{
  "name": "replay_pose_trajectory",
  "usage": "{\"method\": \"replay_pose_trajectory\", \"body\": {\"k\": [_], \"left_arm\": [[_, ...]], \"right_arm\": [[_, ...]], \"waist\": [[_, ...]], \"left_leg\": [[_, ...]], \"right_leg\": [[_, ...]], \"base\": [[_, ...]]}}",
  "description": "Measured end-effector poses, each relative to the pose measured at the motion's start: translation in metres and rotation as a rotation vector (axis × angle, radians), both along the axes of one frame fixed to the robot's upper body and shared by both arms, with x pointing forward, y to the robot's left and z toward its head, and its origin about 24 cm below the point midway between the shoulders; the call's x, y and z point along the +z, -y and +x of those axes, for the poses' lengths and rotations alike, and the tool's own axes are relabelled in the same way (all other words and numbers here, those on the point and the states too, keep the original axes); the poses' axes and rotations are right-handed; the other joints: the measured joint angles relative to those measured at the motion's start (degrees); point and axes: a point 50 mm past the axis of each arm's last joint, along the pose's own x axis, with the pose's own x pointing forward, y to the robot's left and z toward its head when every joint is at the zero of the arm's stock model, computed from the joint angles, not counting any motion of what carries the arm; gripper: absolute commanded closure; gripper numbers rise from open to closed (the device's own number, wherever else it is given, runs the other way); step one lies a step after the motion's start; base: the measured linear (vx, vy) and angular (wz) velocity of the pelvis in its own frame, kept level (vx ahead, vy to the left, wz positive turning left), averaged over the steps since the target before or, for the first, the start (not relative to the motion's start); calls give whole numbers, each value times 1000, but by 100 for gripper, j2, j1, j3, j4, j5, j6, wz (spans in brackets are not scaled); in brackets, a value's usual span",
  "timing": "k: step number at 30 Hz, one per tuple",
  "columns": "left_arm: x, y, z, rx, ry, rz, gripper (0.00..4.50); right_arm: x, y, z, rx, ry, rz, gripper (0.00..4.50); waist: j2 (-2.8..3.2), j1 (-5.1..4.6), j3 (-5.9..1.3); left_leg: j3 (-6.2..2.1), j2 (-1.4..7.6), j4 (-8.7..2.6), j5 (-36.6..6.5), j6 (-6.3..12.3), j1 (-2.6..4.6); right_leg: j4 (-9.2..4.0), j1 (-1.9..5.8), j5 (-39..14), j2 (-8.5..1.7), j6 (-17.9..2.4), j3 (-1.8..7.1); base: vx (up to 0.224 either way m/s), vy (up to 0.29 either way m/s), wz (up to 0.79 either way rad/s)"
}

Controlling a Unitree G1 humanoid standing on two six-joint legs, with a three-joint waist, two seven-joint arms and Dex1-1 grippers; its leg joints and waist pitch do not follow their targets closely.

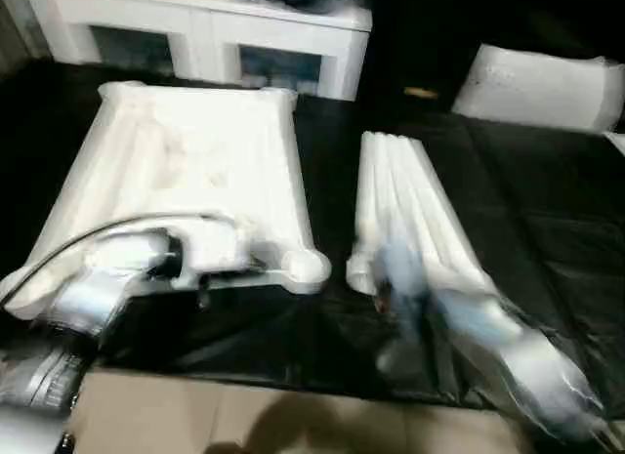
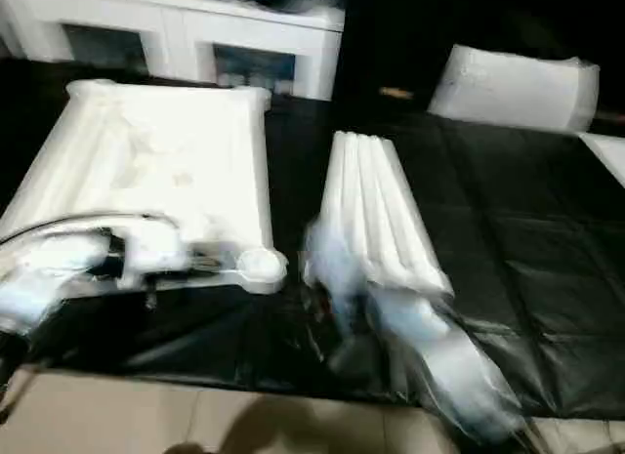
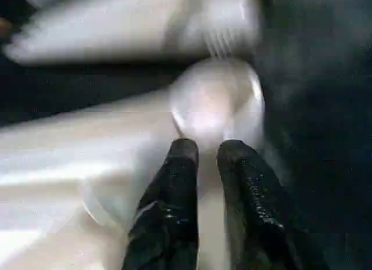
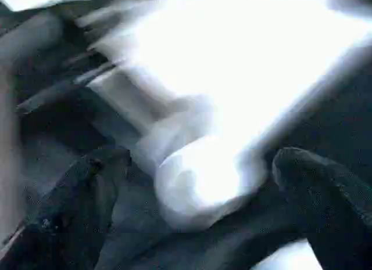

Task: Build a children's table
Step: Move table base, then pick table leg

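one tabletop (image 1: 186, 171), four legs (image 1: 405, 205), one cabinet (image 1: 210, 24), two pincers

white tabletop (image 1: 186, 171), white legs (image 1: 405, 210), black fingers (image 3: 174, 200)

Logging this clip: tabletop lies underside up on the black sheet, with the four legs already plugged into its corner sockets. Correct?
Not quite. In the left eye view the four legs lie bundled side by side on the black sheet, right of the tabletop, none plugged in.

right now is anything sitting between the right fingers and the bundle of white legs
Nothing visible does. The right gripper has its black fingers spread on either side of the rounded corner of the white tabletop, with only bare black sheet around the bundle.
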Motion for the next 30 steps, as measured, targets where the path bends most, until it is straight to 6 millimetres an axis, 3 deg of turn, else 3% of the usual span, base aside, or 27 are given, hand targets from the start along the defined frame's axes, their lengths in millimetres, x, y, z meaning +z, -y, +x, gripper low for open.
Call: {"method": "replay_pose_trajectory", "body": {"k": [5,6,13,24,30], "left_arm": [[13,-16,-12,203,-3,-161,319],[11,-15,-14,219,-20,-179,296],[21,5,-27,329,-70,-268,251],[20,26,-50,354,-178,-255,166],[15,25,-58,341,-246,-199,166]], "right_arm": [[2,3,29,-231,-66,1,0],[0,2,32,-248,-81,0,0],[7,-16,58,-331,-130,-9,0],[-12,-20,78,-497,-279,-144,0],[-16,-15,81,-549,-303,-144,0]], "waist": [[0,43,0],[-2,64,1],[-29,17,12],[-14,19,22],[-11,17,23]], "left_leg": [[67,58,-15,16,-14,6],[72,58,-15,18,-14,0],[113,61,-16,39,-49,8],[131,63,-18,46,-61,2],[132,64,-18,48,-64,3]], "right_leg": [[-1,5,-6,8,-13,-16],[-4,4,-7,7,-12,-18],[-3,3,-5,7,-10,-4],[-4,-4,1,9,1,-3],[-2,-5,2,10,3,-2]], "base": [[0,0,0],[0,0,0],[0,0,0],[0,0,0],[0,0,0]]}}
